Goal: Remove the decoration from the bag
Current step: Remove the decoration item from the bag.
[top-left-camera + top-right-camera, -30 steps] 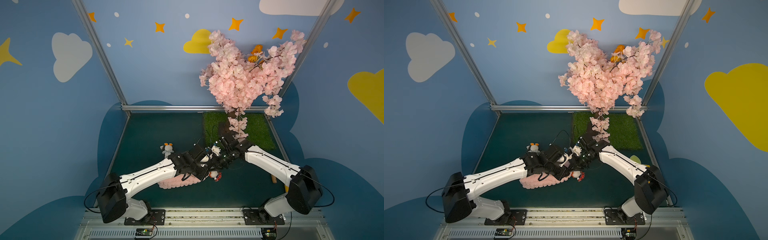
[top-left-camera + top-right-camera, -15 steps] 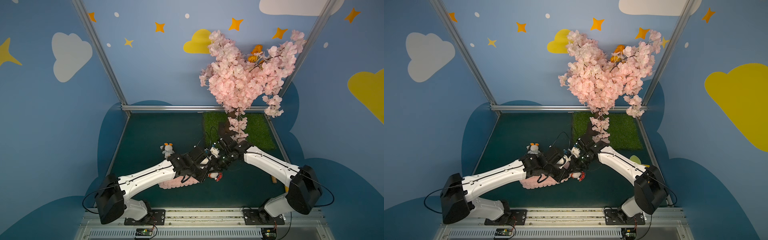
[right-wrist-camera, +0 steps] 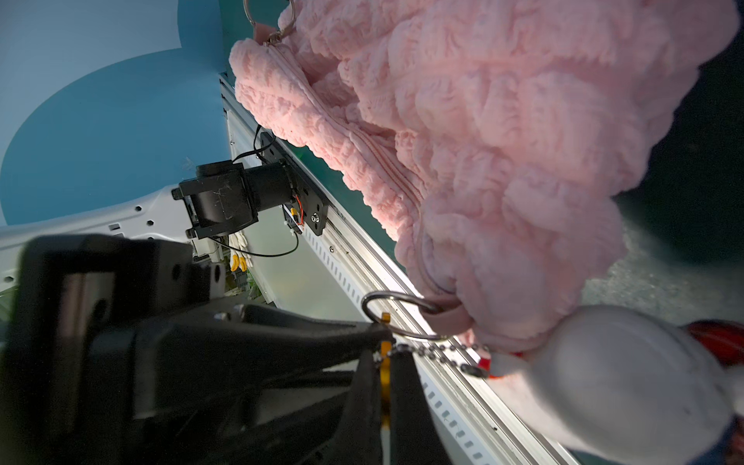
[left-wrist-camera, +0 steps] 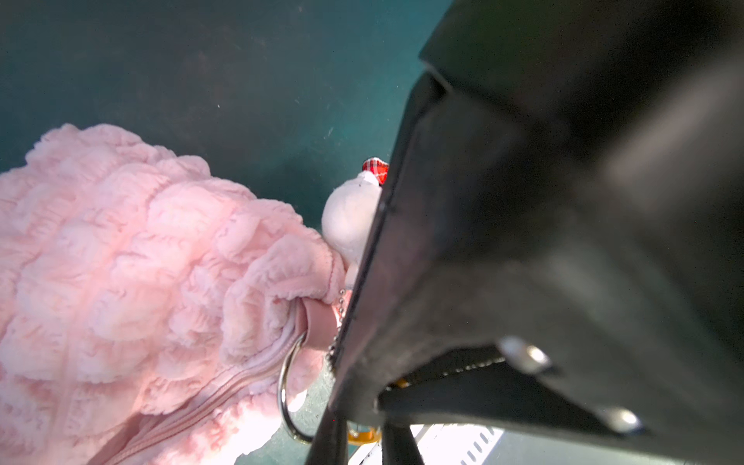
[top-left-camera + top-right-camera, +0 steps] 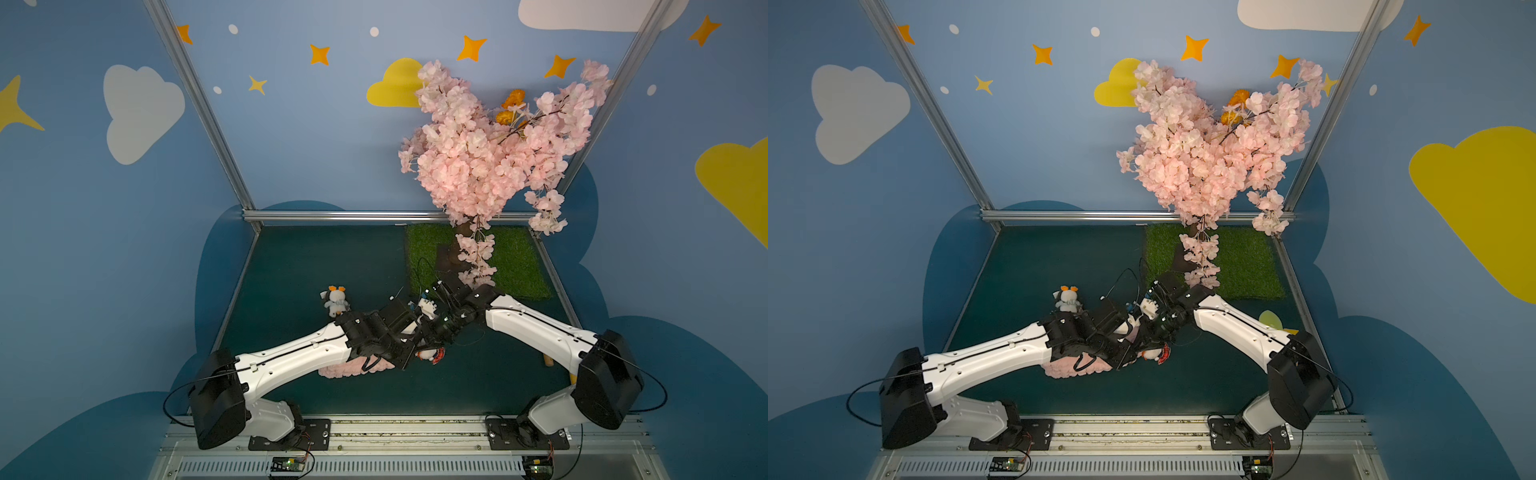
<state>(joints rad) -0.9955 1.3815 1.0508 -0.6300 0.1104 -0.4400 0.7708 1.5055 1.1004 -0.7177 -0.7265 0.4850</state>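
Note:
The pale-pink puffy bag (image 5: 353, 369) (image 5: 1065, 369) lies on the dark green floor, mostly under my left arm. Its zipper end carries a metal ring (image 3: 402, 312) (image 4: 286, 386). The decoration (image 5: 430, 355) (image 5: 1154, 354) (image 4: 350, 217) (image 3: 628, 382), a white plush with a red plaid bow, lies beside that end of the bag. A ball chain (image 3: 437, 349) runs from it into my right gripper (image 3: 384, 358), which is shut on the chain. My left gripper (image 4: 364, 443) is shut with its fingertips (image 3: 374, 328) on the ring's edge.
A second small plush with orange ears (image 5: 336, 300) (image 5: 1068, 300) sits on the floor left of the grippers. The pink blossom tree (image 5: 490, 153) stands on a grass mat (image 5: 519, 266) at the back right. Metal frame rails border the floor.
The right wrist has shifted slightly to the left. The bag and the decoration lie where they were, and both grips look the same.

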